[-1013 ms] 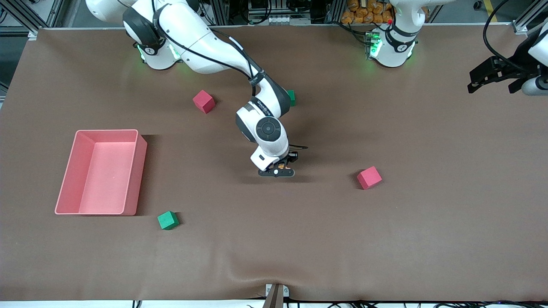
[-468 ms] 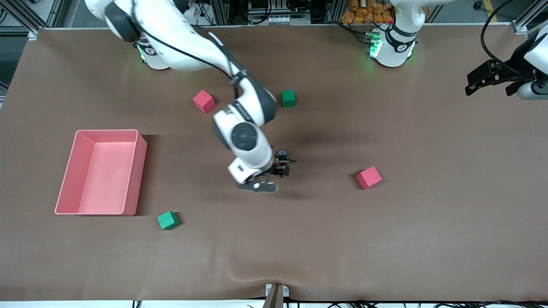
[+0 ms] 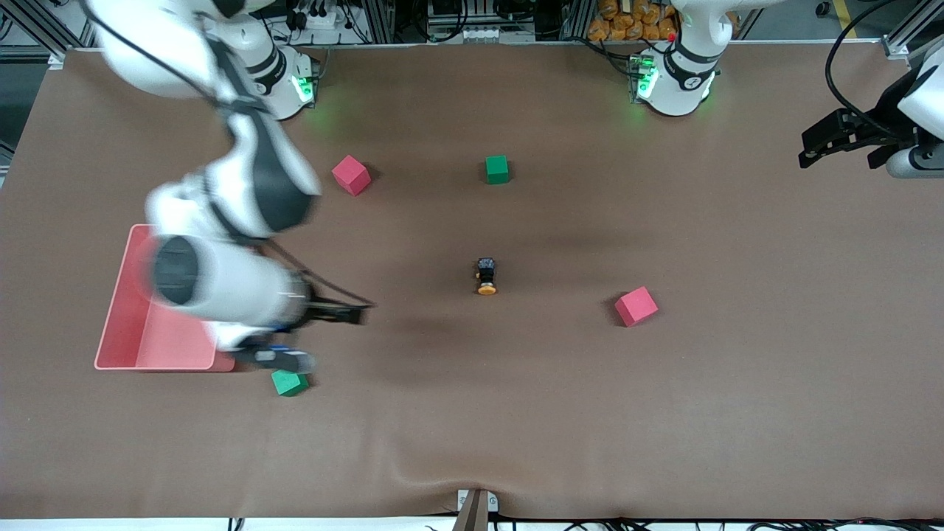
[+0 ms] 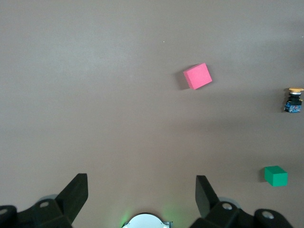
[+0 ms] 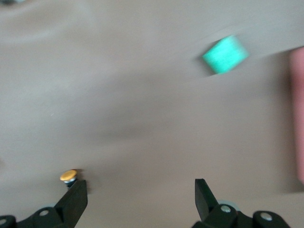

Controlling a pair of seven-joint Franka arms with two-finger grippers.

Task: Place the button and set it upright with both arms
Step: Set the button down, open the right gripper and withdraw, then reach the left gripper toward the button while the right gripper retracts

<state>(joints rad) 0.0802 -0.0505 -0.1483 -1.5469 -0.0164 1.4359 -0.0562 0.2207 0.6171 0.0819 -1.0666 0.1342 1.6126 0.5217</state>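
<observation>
Right tool [image 3: 324,335] has let go of the button [image 3: 486,276] and swung away toward the pink bin [image 3: 125,295], jaws wide, empty. Button sits alone mid-desk, well apart from it. Left tool [image 3: 841,140] waits at its desk end, wide, empty.

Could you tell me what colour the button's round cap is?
Orange, on the button with its black body; the left wrist view shows it best.

Robot lab, aluminium framing [image 3: 29,22], cables [image 3: 841,66]
</observation>
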